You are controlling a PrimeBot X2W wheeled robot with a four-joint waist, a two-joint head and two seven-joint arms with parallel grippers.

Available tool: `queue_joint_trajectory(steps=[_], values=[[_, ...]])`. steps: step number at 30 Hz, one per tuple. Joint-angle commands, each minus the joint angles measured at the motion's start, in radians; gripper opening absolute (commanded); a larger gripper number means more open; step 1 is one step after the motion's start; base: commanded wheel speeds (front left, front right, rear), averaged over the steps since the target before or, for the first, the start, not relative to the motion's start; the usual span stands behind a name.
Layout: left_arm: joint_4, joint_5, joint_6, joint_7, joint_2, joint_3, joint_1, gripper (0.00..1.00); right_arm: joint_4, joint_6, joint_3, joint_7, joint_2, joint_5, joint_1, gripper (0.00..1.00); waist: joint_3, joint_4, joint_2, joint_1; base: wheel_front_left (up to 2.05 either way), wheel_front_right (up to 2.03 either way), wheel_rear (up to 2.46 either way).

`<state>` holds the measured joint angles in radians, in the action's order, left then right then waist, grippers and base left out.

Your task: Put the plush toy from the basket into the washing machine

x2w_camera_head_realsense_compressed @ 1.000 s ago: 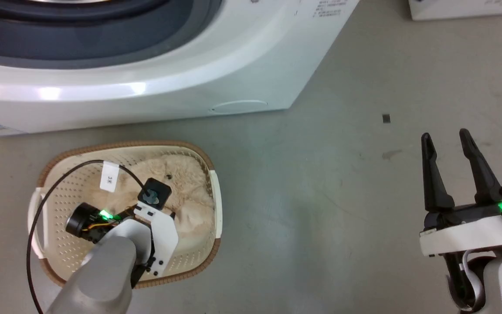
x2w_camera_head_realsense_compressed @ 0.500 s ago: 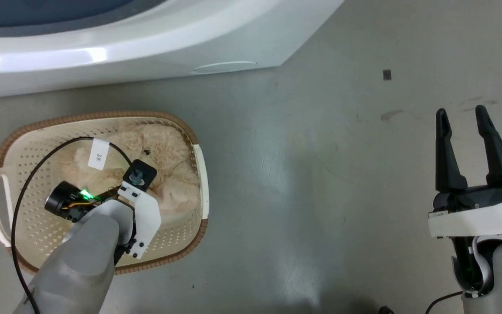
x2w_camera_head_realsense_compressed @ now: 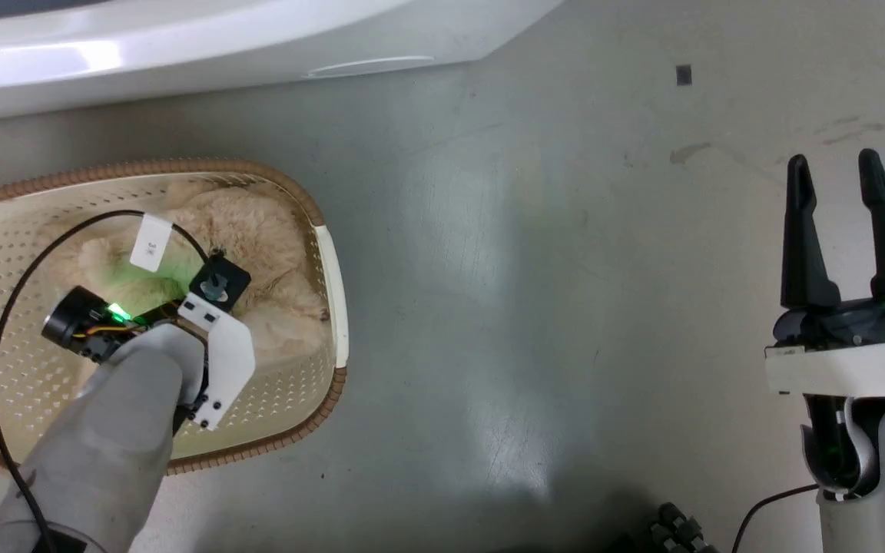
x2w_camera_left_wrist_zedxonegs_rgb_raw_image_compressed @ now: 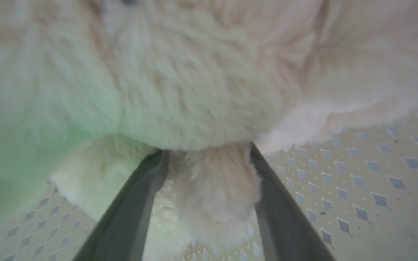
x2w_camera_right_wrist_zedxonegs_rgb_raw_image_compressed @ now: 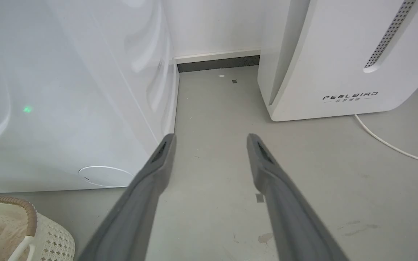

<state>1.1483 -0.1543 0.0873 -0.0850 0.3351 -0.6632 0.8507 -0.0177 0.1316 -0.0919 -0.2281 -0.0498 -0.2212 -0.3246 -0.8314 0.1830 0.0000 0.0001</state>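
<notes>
The cream-white basket [x2w_camera_head_realsense_compressed: 181, 165] with a brown rim stands on the floor at the left, in front of the white washing machine [x2w_camera_head_realsense_compressed: 181, 46]. Inside it lies the shaggy cream plush toy [x2w_camera_head_realsense_compressed: 250, 223]. My left arm reaches down into the basket from above. In the left wrist view the plush toy [x2w_camera_left_wrist_zedxonegs_rgb_raw_image_compressed: 194, 79] is very close, and my left gripper [x2w_camera_left_wrist_zedxonegs_rgb_raw_image_compressed: 207, 154] is open, with a furry limb between its fingers and the tips buried in fur. My right gripper [x2w_camera_head_realsense_compressed: 833, 161] hovers open over bare floor at the right, holding nothing.
The washing machine's side wall [x2w_camera_right_wrist_zedxonegs_rgb_raw_image_compressed: 67, 108] rises at the left of the right wrist view. A white FEELBIRD appliance [x2w_camera_right_wrist_zedxonegs_rgb_raw_image_compressed: 339, 54] stands at the right there, with a white cable [x2w_camera_right_wrist_zedxonegs_rgb_raw_image_compressed: 386, 143] on the floor. A black cable [x2w_camera_head_realsense_compressed: 4, 322] loops over the basket.
The whole head view has shifted: basket and washing machine slid up and left and look larger. My left gripper stays down on the plush toy. The right gripper stays open.
</notes>
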Motion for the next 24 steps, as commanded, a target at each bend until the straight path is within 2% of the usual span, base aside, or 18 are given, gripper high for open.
queue_joint_trajectory(steps=[1, 12, 24], values=[[0.035, -0.009, 0.002, 0.001, 0.016, -0.017, 0.028, 0.00, -0.002, -0.001, -0.003, -0.012, 0.000, -0.009, -0.027, 1.00, -0.011, 0.003, 0.0000, -0.0001, 0.00, 0.00, 0.00], [0.142, -0.057, 0.016, 0.020, 0.037, -0.078, 0.081, 0.00, 0.008, -0.001, -0.008, -0.034, 0.000, -0.026, -0.060, 1.00, -0.033, 0.014, 0.0000, -0.0001, 0.00, 0.00, 0.00], [0.142, -0.137, 0.018, 0.111, 0.008, -0.036, 0.018, 0.00, 0.036, -0.001, -0.005, -0.034, 0.000, -0.009, -0.022, 1.00, 0.123, -0.025, 0.0000, -0.0001, 0.00, 0.00, 0.00]])
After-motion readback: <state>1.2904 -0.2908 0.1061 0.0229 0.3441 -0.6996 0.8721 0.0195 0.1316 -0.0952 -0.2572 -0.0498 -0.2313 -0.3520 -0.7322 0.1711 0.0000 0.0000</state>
